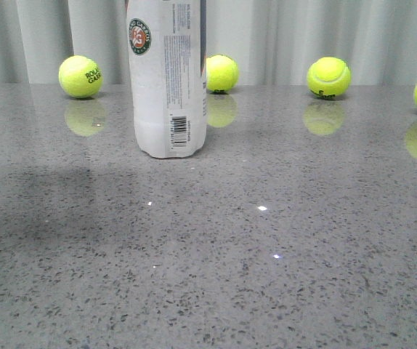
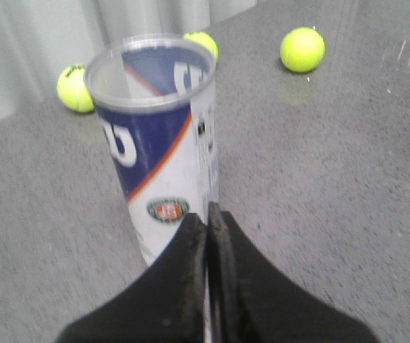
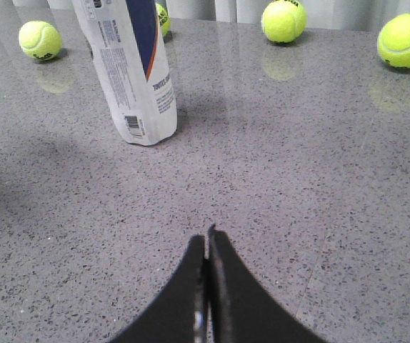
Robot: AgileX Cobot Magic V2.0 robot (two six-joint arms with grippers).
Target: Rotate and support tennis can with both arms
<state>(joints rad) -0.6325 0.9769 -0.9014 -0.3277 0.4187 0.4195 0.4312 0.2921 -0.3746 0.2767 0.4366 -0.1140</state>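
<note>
Both grippers pinched together: right gripper [image 3: 206, 239] hangs over bare tabletop [image 1: 281, 276], well short; left gripper [image 2: 208, 218] sits just beside the upright tennis can [image 1: 167, 80] toward the far edge. A closed-finger nudge could tip it into the tennis balls [image 1: 329, 77].

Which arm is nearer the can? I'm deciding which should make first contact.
Left. The left gripper, shut, sits right by the tennis can; the right gripper, also shut, has open table between.
</note>
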